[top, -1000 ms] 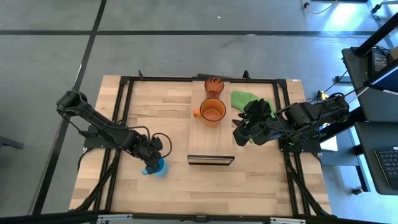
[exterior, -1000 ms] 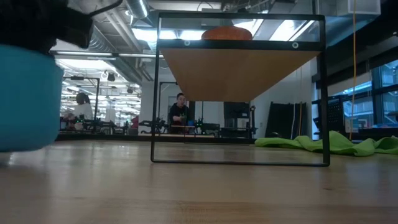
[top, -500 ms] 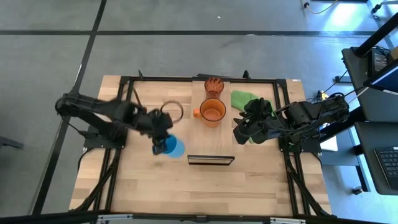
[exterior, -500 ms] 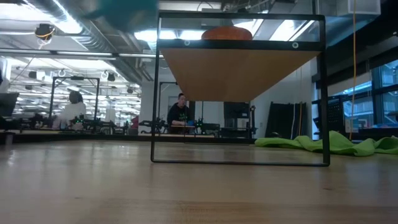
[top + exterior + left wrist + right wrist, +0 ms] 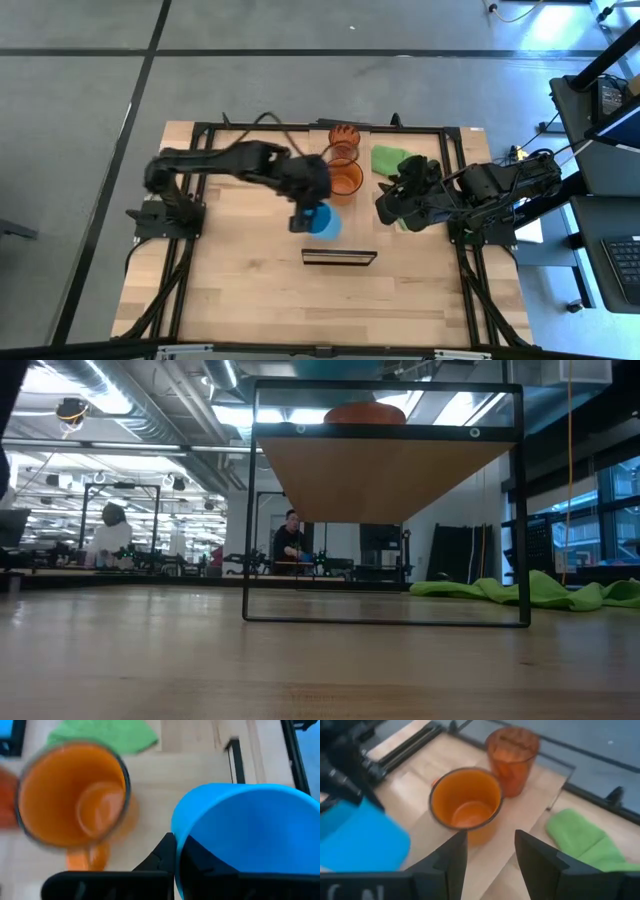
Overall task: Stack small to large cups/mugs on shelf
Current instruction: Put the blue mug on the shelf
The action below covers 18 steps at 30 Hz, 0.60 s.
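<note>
The light blue mug [image 5: 323,221] hangs in my left gripper [image 5: 305,216], above the near half of the light-wood shelf [image 5: 345,240]. The orange handled mug [image 5: 345,179] stands on the shelf just beyond it, and the reddish-brown ribbed cup [image 5: 344,138] stands at the shelf's far end. My right gripper [image 5: 383,213] is open and empty just right of the shelf; its wrist view shows the orange mug [image 5: 466,805], the ribbed cup [image 5: 512,751] and the blue mug [image 5: 362,840]. My left gripper holds the blue mug by its rim wall [image 5: 176,840], on the side nearest the wrist. One finger [image 5: 162,856] lies outside the wall and the other appears to reach inside. The mug is lifted clear of the shelf, next to the orange mug [image 5: 75,802].
A green cloth [image 5: 392,160] lies on the table right of the shelf, beside my right arm. The shelf stands on a thin black frame [image 5: 250,500], raised above the tabletop. Bare wooden tabletop [image 5: 240,290] spreads at the left and near sides. People sit in the room behind [image 5: 288,542].
My left gripper has lifted the blue mug off the table at the near left and carried it up, to the right and toward the far edge, to above the shelf beside the orange mug. It has stayed shut on the mug.
</note>
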Each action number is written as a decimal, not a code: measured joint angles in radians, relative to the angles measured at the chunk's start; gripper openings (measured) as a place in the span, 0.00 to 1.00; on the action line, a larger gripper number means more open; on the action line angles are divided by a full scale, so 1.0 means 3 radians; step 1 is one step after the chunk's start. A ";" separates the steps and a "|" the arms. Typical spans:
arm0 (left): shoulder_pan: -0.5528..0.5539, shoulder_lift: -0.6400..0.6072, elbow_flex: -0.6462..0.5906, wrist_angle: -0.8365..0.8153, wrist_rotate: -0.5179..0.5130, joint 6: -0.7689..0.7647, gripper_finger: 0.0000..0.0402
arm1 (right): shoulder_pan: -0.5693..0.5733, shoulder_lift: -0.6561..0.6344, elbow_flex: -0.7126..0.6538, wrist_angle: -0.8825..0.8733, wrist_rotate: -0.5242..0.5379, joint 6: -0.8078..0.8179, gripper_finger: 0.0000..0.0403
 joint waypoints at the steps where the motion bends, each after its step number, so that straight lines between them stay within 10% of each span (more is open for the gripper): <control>1: 0.0020 0.0094 0.0120 -0.0003 0.0024 0.0063 0.00 | 0.0000 0.0000 0.0000 -0.0029 0.0066 0.0075 0.41; 18: 0.0069 0.0844 0.0956 -0.0368 0.0068 0.0412 0.00 | 0.0001 0.0000 0.0000 -0.0447 0.0592 0.0939 0.41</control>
